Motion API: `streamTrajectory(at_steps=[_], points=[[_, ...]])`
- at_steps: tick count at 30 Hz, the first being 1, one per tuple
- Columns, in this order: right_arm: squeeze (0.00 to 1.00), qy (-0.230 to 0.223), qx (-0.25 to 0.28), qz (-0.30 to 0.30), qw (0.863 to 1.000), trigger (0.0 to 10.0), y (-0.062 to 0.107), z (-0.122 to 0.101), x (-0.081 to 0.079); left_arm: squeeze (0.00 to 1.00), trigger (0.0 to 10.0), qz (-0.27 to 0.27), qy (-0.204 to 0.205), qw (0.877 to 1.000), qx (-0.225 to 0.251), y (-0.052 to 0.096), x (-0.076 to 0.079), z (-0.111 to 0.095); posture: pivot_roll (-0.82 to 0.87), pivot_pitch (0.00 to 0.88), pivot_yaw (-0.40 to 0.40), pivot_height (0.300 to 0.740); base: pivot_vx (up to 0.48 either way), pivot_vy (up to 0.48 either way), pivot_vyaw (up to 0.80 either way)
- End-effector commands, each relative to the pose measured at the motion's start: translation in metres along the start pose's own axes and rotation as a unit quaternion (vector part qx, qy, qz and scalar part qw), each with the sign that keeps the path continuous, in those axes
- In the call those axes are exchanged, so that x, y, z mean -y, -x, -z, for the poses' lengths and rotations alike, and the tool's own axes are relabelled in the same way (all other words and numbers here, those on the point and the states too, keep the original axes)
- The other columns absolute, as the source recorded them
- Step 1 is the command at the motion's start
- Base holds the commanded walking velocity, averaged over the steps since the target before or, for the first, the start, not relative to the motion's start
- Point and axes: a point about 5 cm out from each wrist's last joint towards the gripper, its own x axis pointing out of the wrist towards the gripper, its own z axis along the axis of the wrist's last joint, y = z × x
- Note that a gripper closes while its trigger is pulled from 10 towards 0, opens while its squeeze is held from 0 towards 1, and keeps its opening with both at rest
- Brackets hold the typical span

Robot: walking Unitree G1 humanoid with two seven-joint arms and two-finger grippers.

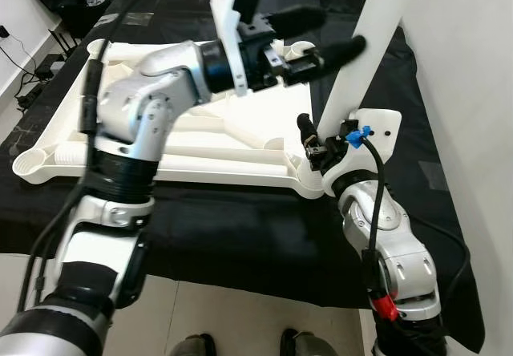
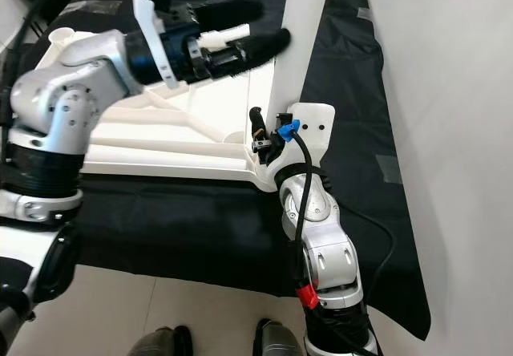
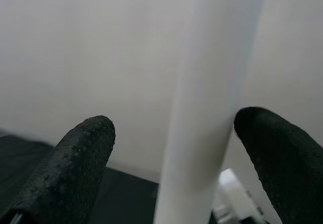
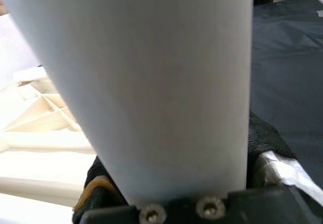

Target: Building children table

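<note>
A white tabletop lies upside down on a black cloth, its ribbed underside facing up. A white table leg stands upright, slightly tilted, at the tabletop's near right corner. My right gripper is shut on the leg just above its base. Higher up, my left gripper is open, with one black finger on each side of the leg. One finger sits close against the leg, while the other finger stands apart from it.
The black cloth covers the work table under the tabletop. Round leg sockets show at the near left corner and the far right corner. A pale wall runs along the right. Cables and bags lie far left.
</note>
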Motion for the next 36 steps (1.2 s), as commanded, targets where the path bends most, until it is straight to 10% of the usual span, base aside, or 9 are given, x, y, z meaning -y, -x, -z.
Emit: streamTrajectory(at_steps=[1, 18, 19, 33, 34, 35, 36], points=[[0.0, -0.004, -0.087, -0.006, 0.996, 10.0, 0.002, 0.032, -0.004, 0.0, 10.0, 0.028, -0.013, 1.0, 0.001, -0.004, 0.002, -0.006, -0.02, 0.225, 0.001, 0.74, 0.0, 0.0, 0.0], [0.0, -0.007, -0.08, -0.01, 0.997, 10.0, 0.001, 0.027, -0.006, 0.0, 10.0, 0.019, -0.028, 0.999, -0.011, -0.038, -0.003, 0.012, -0.04, 0.213, 0.007, 0.74, 0.0, 0.0, 0.0], [0.0, -0.007, -0.08, -0.01, 0.997, 10.0, 0.001, 0.027, -0.007, 0.0, 0.5, 0.025, -0.024, 0.999, -0.01, -0.04, -0.002, 0.013, -0.04, 0.211, 0.01, 0.74, 0.0, 0.0, 0.0], [0.0, -0.008, -0.079, -0.012, 0.997, 10.0, 0.002, 0.027, -0.006, 0.0, 0.0, 0.034, -0.028, 0.999, -0.02, -0.049, -0.004, 0.019, -0.04, 0.204, 0.013, 0.74, 0.0, 0.0, 0.0], [0.42, -0.01, -0.073, -0.03, 0.997, 10.0, 0.002, 0.027, -0.008, 0.0, 0.0, 0.033, -0.03, 0.999, -0.022, -0.049, -0.004, 0.019, -0.04, 0.202, 0.013, 0.74, 0.0, 0.0, 0.0], [0.42, -0.01, -0.073, -0.03, 0.997, 10.0, 0.002, 0.027, -0.008, 0.0, 0.0, 0.033, -0.03, 0.999, -0.022, -0.049, -0.004, 0.019, -0.04, 0.202, 0.013, 0.74, 0.0, 0.0, 0.0], [1.0, -0.014, -0.067, -0.048, 0.996, 10.0, 0.001, 0.026, -0.009, 0.0, 0.0, 0.032, -0.033, 0.999, -0.024, -0.049, -0.004, 0.019, -0.04, 0.203, 0.014, 0.74, 0.0, 0.0, 0.0]])
